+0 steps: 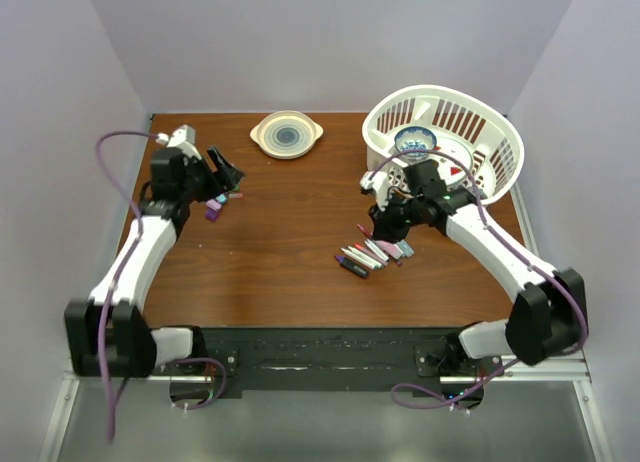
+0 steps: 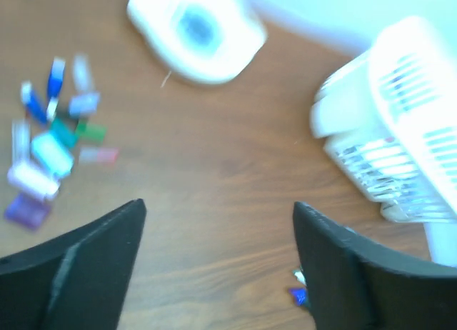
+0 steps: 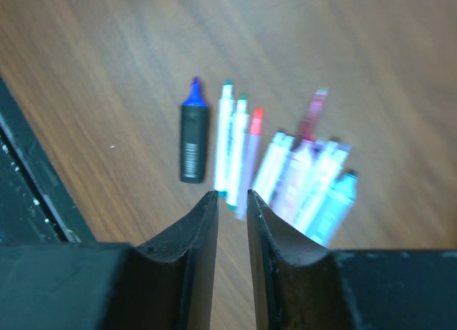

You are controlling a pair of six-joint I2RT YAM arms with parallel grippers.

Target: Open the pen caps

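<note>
Below your released left pincer (image 2: 218, 205), brown wood bench (image 2: 214, 158), pale walls (image 1: 320, 42) beyond; right pincer (image 3: 232, 196) barely parted, empty.

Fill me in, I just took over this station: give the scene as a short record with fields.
pens: side by side on the table, several tips bare
pen caps: loose pile, table's left
left gripper: open, empty, above the table
right gripper: jaws narrowly apart, empty, over the pens
basket: far right, bowl inside
</note>
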